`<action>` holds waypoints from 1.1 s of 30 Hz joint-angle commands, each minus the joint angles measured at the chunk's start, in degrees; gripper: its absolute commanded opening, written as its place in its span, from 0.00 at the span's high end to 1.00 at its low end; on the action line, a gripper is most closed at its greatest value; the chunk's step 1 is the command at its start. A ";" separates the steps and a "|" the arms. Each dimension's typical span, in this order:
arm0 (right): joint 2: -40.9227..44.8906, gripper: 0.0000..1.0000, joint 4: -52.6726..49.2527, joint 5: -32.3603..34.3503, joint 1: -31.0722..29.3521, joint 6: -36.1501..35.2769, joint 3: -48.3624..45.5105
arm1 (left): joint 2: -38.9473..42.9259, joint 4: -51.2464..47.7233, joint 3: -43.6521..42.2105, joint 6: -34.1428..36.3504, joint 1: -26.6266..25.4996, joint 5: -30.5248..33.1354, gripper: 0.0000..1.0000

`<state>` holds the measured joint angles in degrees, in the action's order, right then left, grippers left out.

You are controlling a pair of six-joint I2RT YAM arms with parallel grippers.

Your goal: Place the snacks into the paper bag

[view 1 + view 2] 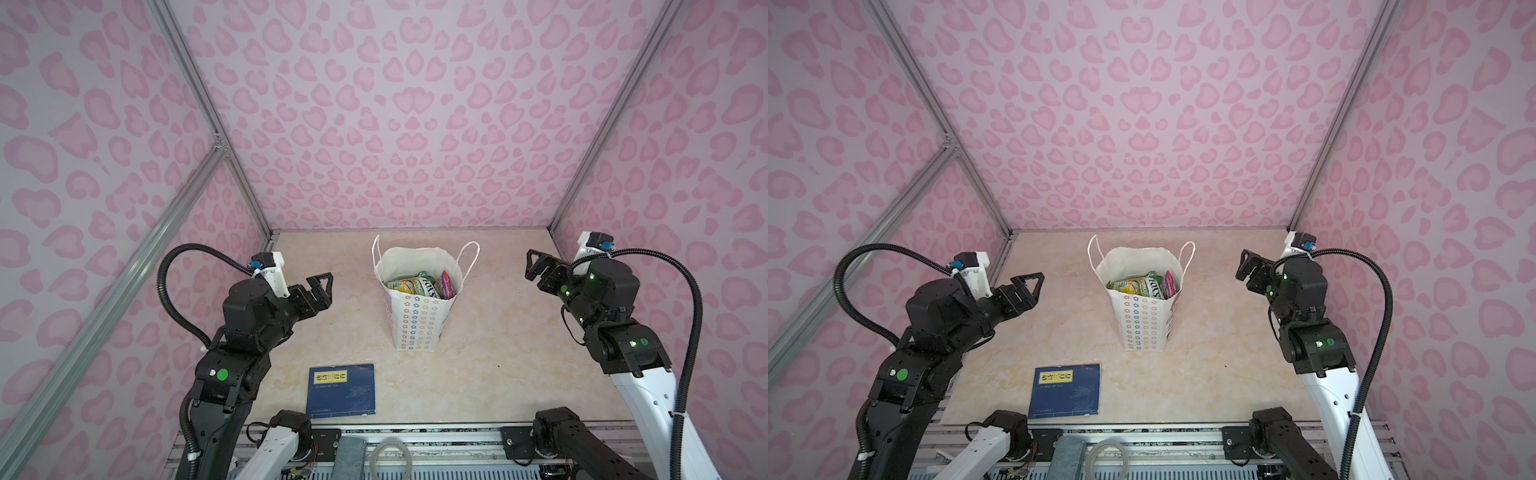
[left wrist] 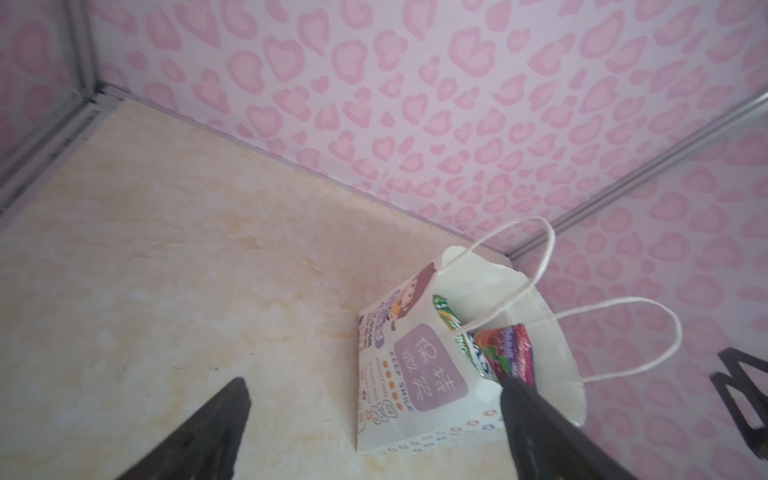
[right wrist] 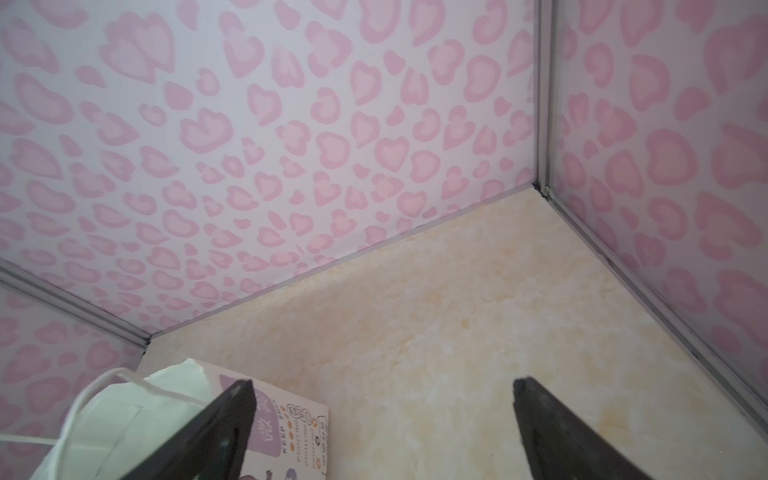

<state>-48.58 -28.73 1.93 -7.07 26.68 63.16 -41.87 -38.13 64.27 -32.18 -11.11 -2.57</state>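
Standing upright on the desk (image 1: 498, 353), the paper bag (image 1: 419, 328) holds the snacks (image 1: 415, 286). Left gripper (image 1: 329, 289) and right gripper (image 1: 528, 266) hang either side of it, both spread wide, grasping nothing.

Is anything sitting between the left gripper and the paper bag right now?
Nothing visible does. Only bare table lies between the open left gripper and the paper bag. The blue book lies nearer the front edge, off that line. The snacks in view are inside the bag.
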 commanded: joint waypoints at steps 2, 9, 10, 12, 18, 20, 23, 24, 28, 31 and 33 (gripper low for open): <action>1.82 0.02 1.73 1.97 3.43 3.32 -4.65 | 3.63 4.95 -7.41 -3.07 0.06 21.01 0.03; 0.83 0.02 8.99 10.42 3.87 3.40 -13.83 | 2.62 14.67 -24.84 -11.30 0.13 45.54 0.03; 0.60 0.02 10.68 10.79 4.05 3.26 -15.53 | 1.88 16.74 -27.27 -12.83 0.15 48.51 0.03; 1.12 0.02 16.25 10.79 4.32 2.32 -20.11 | -0.15 21.30 -31.13 -13.72 0.18 52.57 0.03; 5.80 0.02 41.72 13.86 4.62 0.62 -38.88 | -11.85 32.76 -34.98 -8.23 -1.28 63.30 0.03; 5.42 0.02 43.46 14.22 4.71 -2.81 -39.68 | -15.17 43.20 -37.76 -0.33 -1.83 63.40 0.03; 2.13 0.02 45.10 14.78 4.80 -8.12 -39.78 | -17.90 60.60 -43.28 11.04 -1.54 58.57 0.03; 0.94 0.02 45.66 15.08 4.81 -9.34 -39.85 | -18.87 64.30 -44.57 13.39 -1.34 57.31 0.03; -4.16 0.02 51.61 14.55 4.76 -13.29 -41.97 | -23.61 81.77 -50.47 18.82 1.11 48.86 0.03; -8.01 0.02 57.06 15.99 4.63 -16.71 -43.52 | -28.26 91.02 -52.11 21.70 2.80 44.55 0.03; -10.18 0.02 60.33 17.17 4.67 -19.88 -44.53 | -29.85 96.31 -53.11 24.70 3.33 40.94 0.03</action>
<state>-57.04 23.27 16.80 -2.35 12.60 19.64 -70.17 41.47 11.99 -13.82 -8.27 44.73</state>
